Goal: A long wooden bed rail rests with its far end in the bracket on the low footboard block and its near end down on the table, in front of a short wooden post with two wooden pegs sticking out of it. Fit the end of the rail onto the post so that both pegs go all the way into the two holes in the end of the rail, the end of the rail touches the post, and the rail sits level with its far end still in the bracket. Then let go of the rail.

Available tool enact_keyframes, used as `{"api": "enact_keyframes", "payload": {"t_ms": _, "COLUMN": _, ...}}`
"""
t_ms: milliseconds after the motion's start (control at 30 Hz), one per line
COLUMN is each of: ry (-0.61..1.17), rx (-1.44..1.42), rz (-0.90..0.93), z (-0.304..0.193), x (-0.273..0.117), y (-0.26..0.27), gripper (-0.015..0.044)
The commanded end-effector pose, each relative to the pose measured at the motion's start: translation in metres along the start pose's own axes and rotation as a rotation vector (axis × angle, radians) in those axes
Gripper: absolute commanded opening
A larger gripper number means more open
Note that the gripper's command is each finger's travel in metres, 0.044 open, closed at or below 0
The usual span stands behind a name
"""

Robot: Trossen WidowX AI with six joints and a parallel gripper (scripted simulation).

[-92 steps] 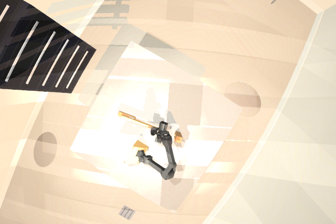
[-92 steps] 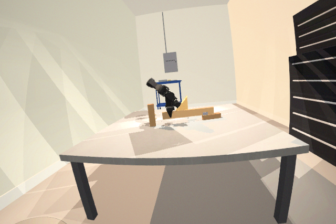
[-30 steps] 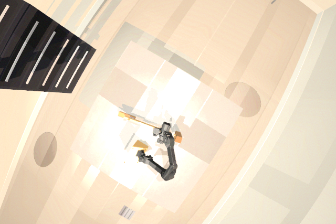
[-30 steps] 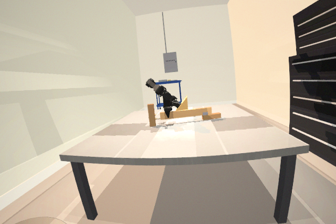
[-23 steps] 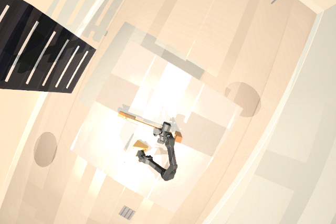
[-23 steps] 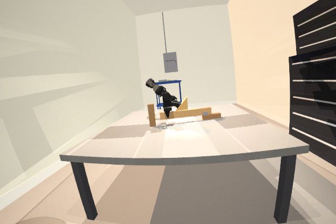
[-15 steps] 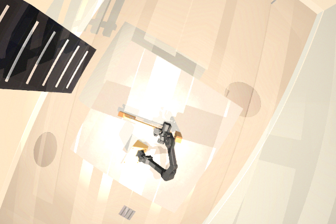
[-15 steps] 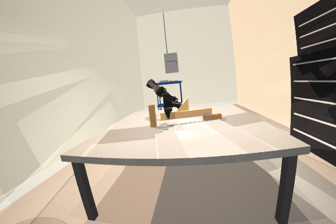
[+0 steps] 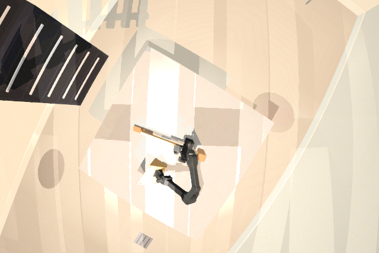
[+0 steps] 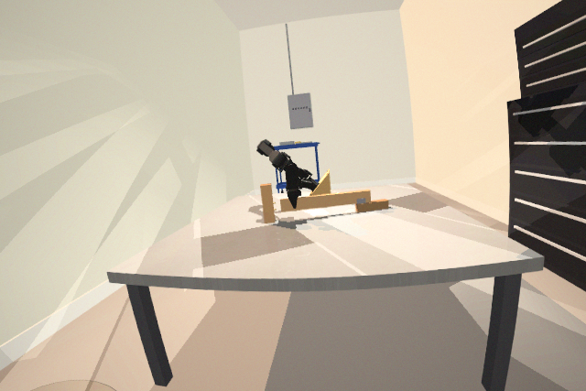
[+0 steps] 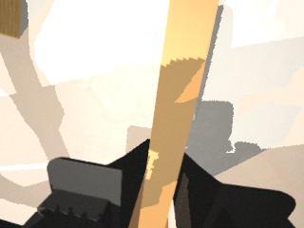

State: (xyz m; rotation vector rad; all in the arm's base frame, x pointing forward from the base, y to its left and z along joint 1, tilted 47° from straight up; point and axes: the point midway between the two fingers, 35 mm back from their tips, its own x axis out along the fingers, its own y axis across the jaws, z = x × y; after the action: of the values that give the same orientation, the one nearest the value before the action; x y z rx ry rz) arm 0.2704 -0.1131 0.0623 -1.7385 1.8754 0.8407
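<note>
In your exterior view, take the short wooden post as your marker: it stands upright on the worktop, left of everything else in the cluster. Just right of it you see the near end of the bed rail, and a narrow gap separates that end from the post, so the 2 are not touching. You cannot make out the pegs or the holes at this size.

The gripper comes down onto the rail close to that near end, its jaws clamped across the rail's width. Your wrist view confirms it: the rail runs up the middle of the picture between the 2 dark fingers, and a corner of the wedge-shaped piece shows at the top left.

Farther right of the post, the rail runs on to the low footboard block, where its far end sits; the bracket itself is too small for you to read. Behind the rail, right of the arm, a tan wedge-shaped piece stands up.

From the top view, the rail lies on a diagonal, with the post past the gripper at its lower right end.
</note>
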Motion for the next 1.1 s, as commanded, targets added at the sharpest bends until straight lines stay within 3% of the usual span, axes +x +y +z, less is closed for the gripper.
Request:
{"api": "enact_keyframes", "payload": {"t_ms": 0, "ry": 0.000, "rx": -0.002, "rz": -0.003, "z": -0.0025, "x": -0.0017, "y": -0.0012, "gripper": 0.0000}}
{"api": "enact_keyframes", "payload": {"t_ms": 1067, "ry": 0.000, "rx": -0.001, "rz": -0.003, "z": -0.0125, "x": -0.0004, "y": -0.0012, "gripper": 0.0000}}
